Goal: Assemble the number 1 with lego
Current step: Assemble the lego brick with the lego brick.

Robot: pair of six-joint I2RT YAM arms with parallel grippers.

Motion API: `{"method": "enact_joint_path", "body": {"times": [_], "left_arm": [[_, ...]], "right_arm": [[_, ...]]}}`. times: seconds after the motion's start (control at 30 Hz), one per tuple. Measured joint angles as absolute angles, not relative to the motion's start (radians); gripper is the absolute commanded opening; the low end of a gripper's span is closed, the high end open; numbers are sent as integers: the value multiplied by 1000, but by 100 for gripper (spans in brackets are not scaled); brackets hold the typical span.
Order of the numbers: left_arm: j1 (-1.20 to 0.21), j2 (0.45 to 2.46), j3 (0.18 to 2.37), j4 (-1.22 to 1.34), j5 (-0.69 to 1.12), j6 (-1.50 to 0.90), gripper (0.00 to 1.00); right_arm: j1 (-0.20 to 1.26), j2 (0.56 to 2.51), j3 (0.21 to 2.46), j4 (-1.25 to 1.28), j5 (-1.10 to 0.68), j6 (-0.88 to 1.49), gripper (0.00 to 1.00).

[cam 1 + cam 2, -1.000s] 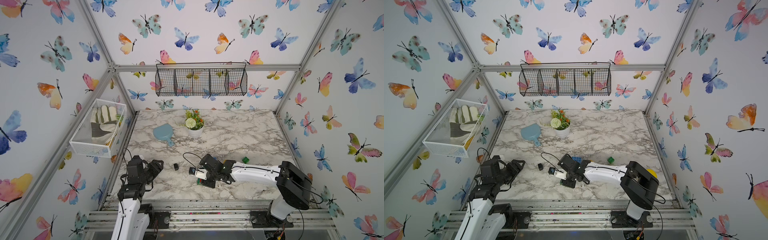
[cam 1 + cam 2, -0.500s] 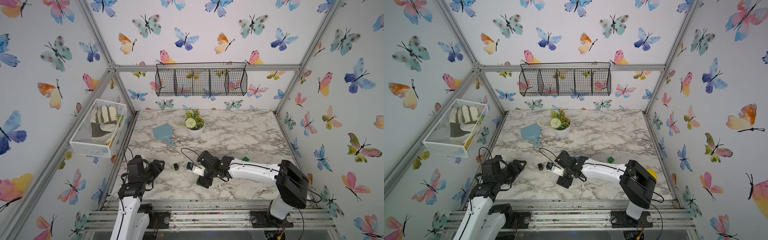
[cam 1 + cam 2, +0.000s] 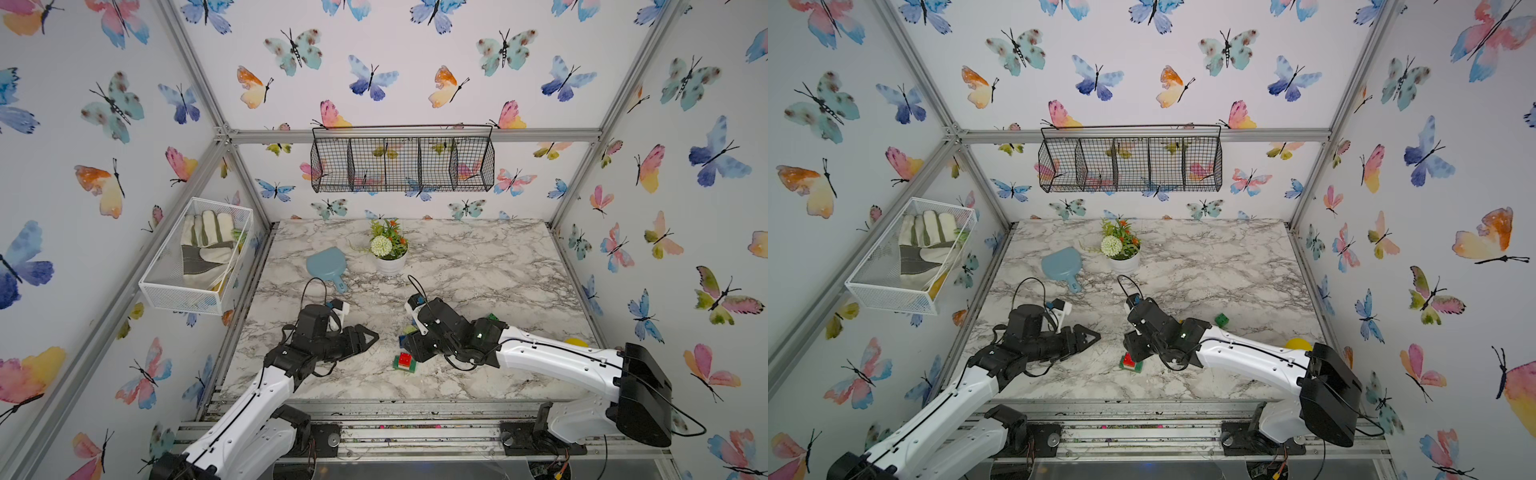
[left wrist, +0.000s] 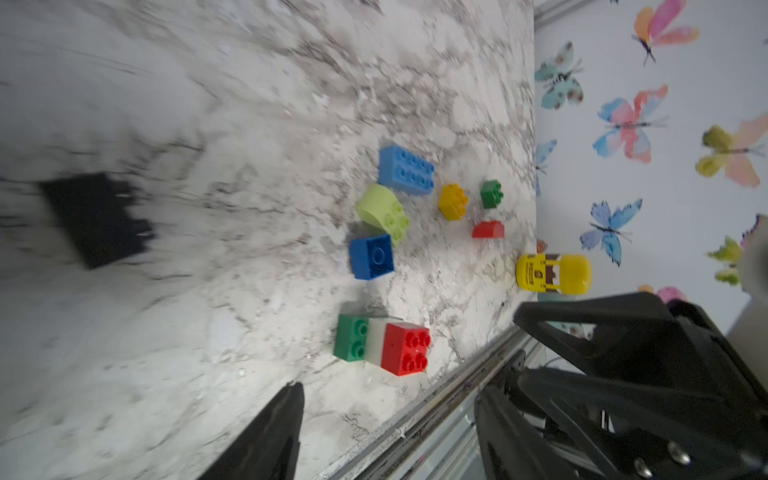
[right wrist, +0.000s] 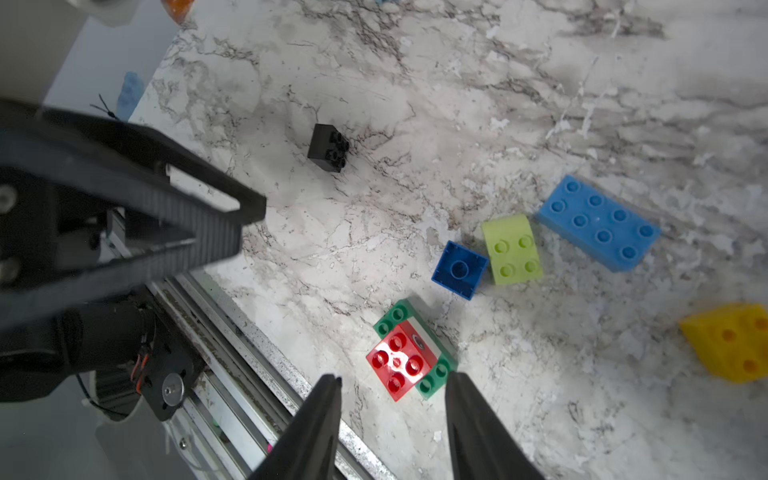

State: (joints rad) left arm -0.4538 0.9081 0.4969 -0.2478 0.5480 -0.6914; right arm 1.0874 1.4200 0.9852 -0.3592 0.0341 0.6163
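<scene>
Lego stack [image 5: 409, 357], red-white-green, lower centre, stands free; right gripper [image 5: 393, 380] over it, jaws apart, empty; left gripper [image 3: 370, 334] has moved in, jaws apart, empty; loose bricks [image 5: 598, 222] likely next.

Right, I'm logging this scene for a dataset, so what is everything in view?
brick stack: one, red on white on green, at the front edge
black brick: one, black, apart from the others
lime brick: one, lime, mid-cluster
long brick: one, light blue, beside the lime brick
small blue brick: one, blue, studs down
yellow brick: one, yellow, in the cluster
small green brick: one, green, right side
red sloped brick: one, red, right side
jar: one, yellow, right edge
flower pot: one, white, at the back
scoop: one, blue-grey, beside the pot
wire basket: one, black, back wall
mesh basket: one, white, left wall
glove: one, cream and grey, in the mesh basket
table: one, marble-patterned
left tool: one, black, open
right tool: one, black, open, above the stack
</scene>
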Motion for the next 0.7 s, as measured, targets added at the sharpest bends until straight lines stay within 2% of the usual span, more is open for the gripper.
{"method": "enact_joint_path", "body": {"times": [0.1, 0.33, 0.7], "left_arm": [[-542, 1009, 503, -180, 546, -706, 57], [-647, 1193, 529, -89, 545, -721, 47], [-675, 1284, 541, -56, 545, -720, 39]], "right_arm": [[1088, 1430, 944, -344, 0, 720, 42], [1087, 1480, 923, -318, -74, 827, 37], [1081, 1540, 923, -338, -75, 882, 35]]}}
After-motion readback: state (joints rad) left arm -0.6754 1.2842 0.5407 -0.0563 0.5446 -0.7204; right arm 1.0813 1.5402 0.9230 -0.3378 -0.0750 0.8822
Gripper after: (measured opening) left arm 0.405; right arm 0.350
